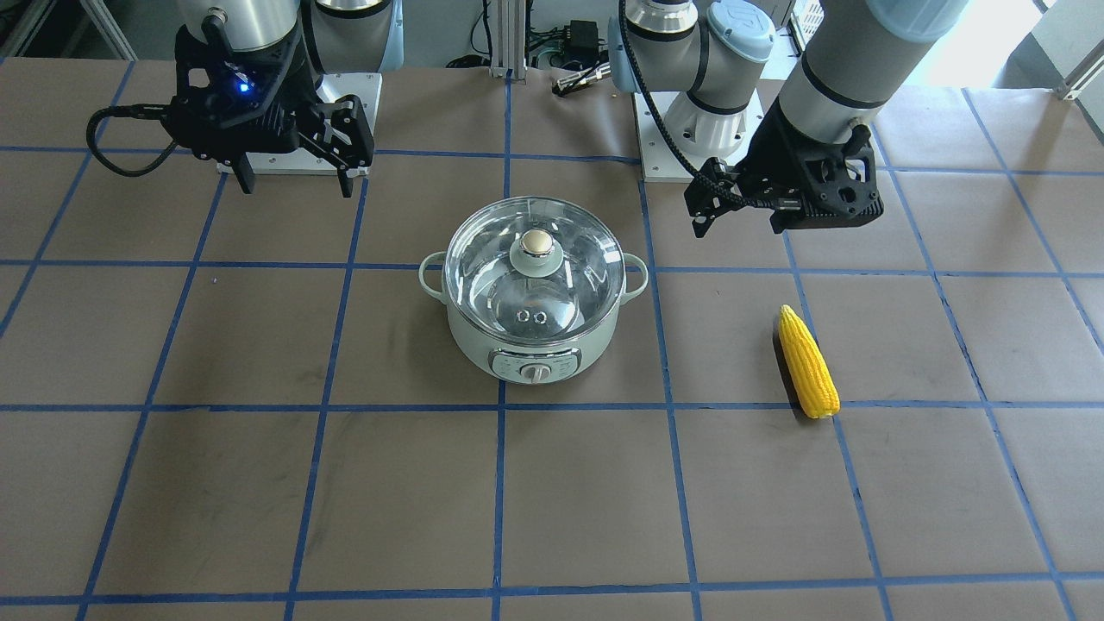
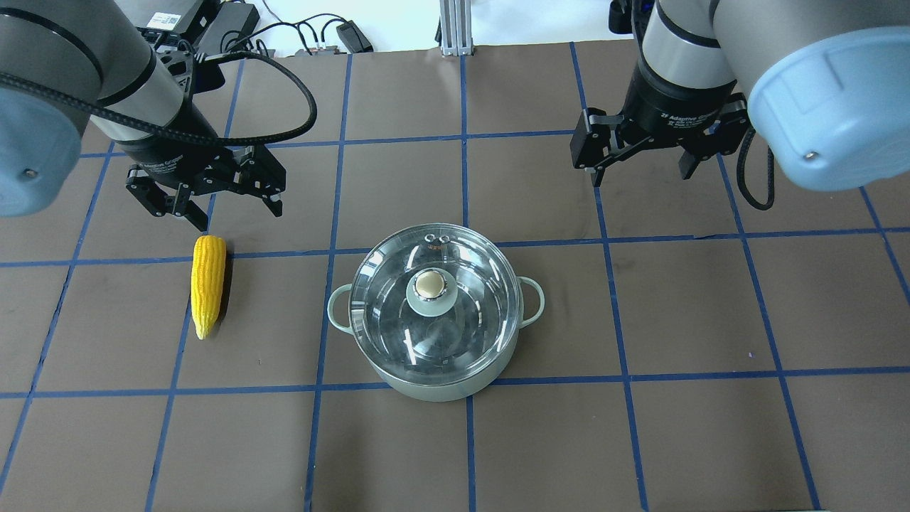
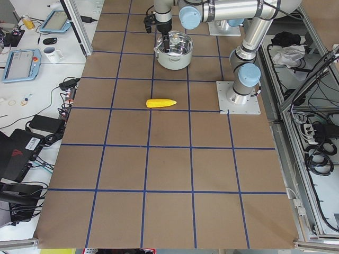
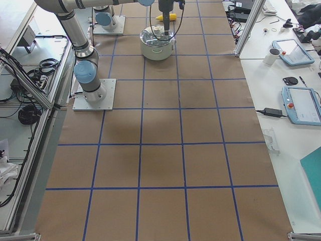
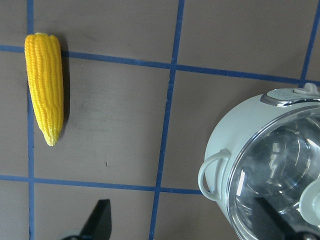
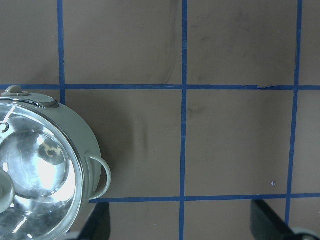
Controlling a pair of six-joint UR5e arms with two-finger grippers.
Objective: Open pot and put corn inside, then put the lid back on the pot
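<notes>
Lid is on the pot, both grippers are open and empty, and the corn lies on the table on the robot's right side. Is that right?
No: the corn lies on the table on the robot's left side, as the overhead exterior view shows. The rest holds: the lid is on the pot; the left gripper and the right gripper are open and empty.

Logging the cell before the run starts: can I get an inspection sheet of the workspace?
Surface: brown table with a blue tape grid and faint scuffs.
Job's things: pot at centre with the lid seated on it; corn lying flat on the robot's left, apart from the pot.
Clutter: nothing seen.
Grippers: left gripper open and empty; right gripper open and empty.
Cables: black cable looping at the left wrist.
Surroundings: side desk with a mug.
</notes>
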